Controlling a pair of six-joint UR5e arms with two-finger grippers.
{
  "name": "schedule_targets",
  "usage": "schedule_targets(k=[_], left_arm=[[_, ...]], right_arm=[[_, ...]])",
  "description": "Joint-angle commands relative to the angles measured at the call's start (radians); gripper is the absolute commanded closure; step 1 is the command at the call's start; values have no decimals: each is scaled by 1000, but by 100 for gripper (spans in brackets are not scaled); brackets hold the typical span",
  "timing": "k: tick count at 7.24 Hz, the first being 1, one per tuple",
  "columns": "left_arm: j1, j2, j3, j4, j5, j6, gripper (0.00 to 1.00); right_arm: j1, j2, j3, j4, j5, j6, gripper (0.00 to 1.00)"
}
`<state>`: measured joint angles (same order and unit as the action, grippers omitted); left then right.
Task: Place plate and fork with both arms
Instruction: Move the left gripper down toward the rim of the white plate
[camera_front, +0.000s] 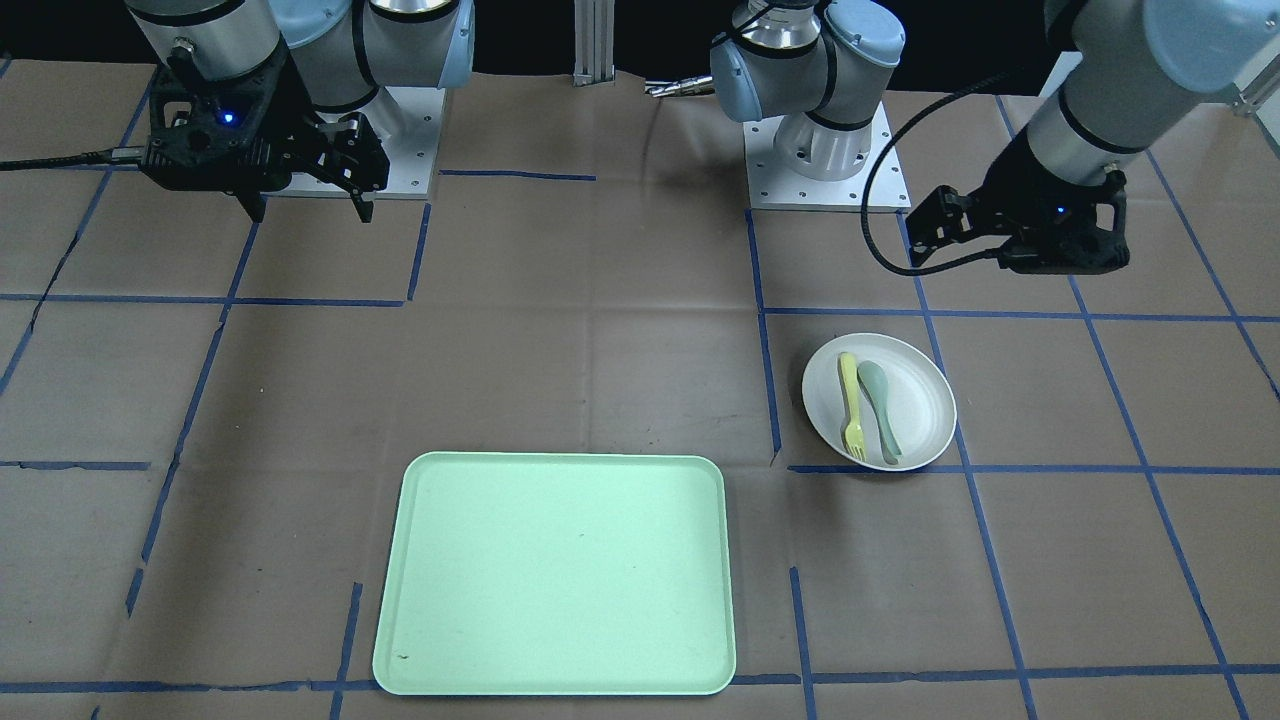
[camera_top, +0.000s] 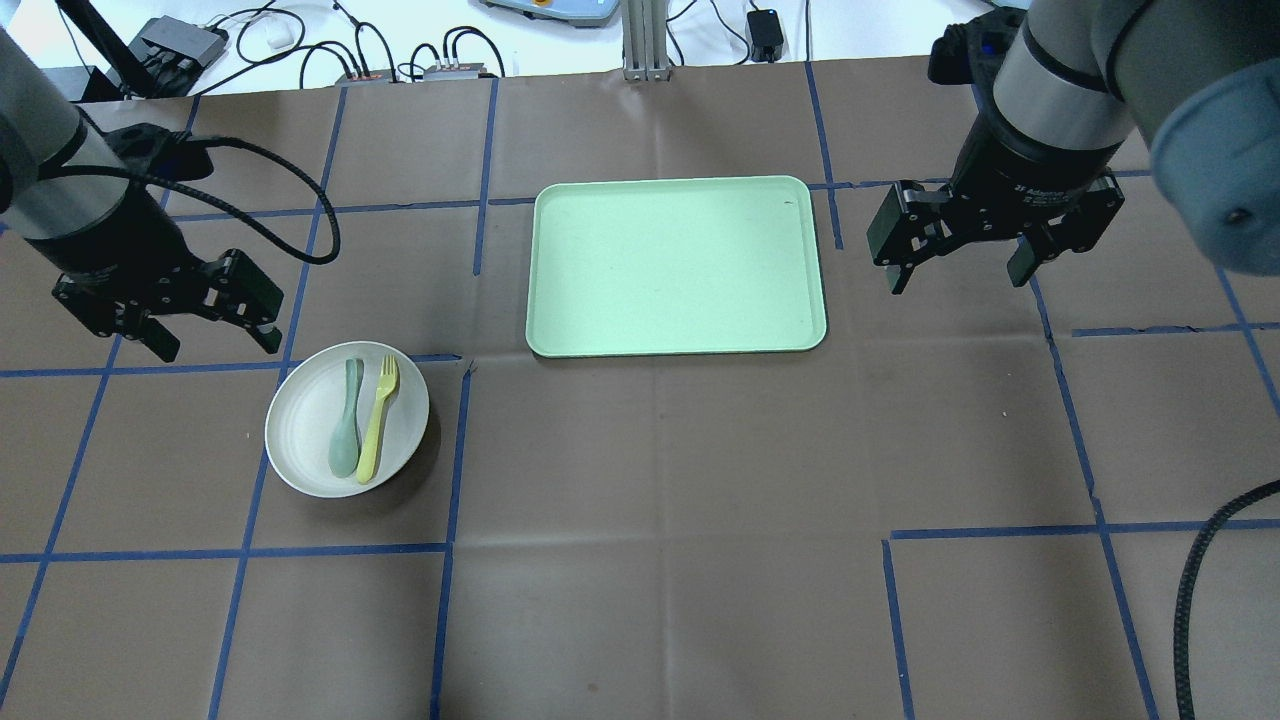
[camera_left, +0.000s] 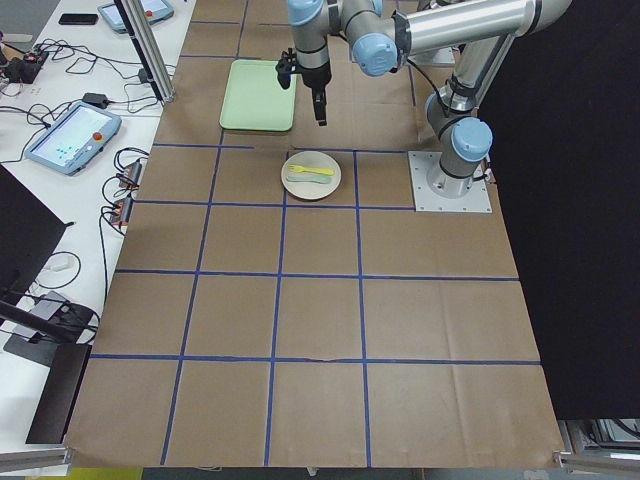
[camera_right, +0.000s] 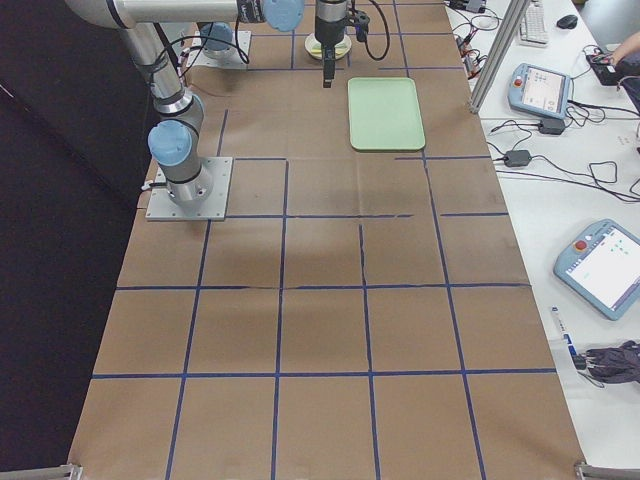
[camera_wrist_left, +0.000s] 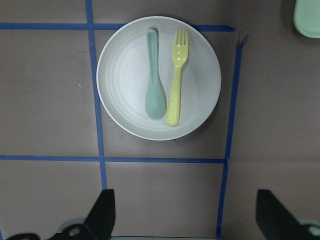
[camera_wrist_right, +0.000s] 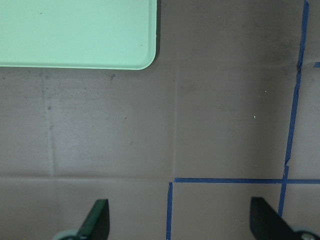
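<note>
The table (camera_top: 650, 500) carries the tray (camera_top: 675, 265) in the middle, bare. The plate (camera_top: 300, 420) sits on the robot's left, well apart from the tray.

Both arms are raised. The left gripper (camera_top: 218, 348) hangs near the plate with its jaws spread and nothing between them. The right gripper (camera_top: 955, 282) hangs just beside the tray's right edge, likewise spread and empty.

The fork (camera_top: 378, 420) lies in the plate with its handle end near the rim on the robot's side. The spoon (camera_top: 349, 415) lies close alongside it, and from here I cannot tell whether they touch.

No grasp has begun, so the step in hand looks like the left arm's reach for the plate and its contents. The plate's rim is probably best pinched on the side away from the cutlery. The plate should be lifted level (a tilt would send fork and spoon sliding).

If the fork goes first, the fingers (camera_wrist_left: 102, 212) should close across its slim handle near the end. The gap to the spoon looks a little narrower there, and the opening should be narrow, so that the spoon is not dragged along.
</note>
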<state>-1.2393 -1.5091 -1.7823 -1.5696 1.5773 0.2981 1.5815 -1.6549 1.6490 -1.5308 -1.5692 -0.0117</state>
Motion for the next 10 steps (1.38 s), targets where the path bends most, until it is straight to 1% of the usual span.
schedule_targets(k=[1, 2, 3, 4, 6, 7, 8, 10], left_arm=[[113, -9, -133, 147, -16, 102, 1], [130, -14, -181, 227, -16, 125, 1], [132, -37, -215, 277, -28, 122, 0], [139, -90, -219, 296, -54, 127, 0], [178, -164, -226, 360, -71, 166, 0], [191, -199, -226, 384, -139, 165, 1], [219, -242, -233, 458, -149, 165, 1], [260, -284, -271, 538, -198, 189, 1]], right_arm=[[0, 0, 0, 0, 0, -1, 0], [0, 1, 0, 0, 0, -1, 0], [0, 0, 0, 0, 0, 1, 0], [0, 1, 0, 0, 0, -1, 0], [0, -2, 0, 0, 0, 1, 0], [0, 1, 0, 0, 0, -1, 0], [0, -2, 0, 0, 0, 1, 0], [0, -3, -2, -8, 2, 1, 0]])
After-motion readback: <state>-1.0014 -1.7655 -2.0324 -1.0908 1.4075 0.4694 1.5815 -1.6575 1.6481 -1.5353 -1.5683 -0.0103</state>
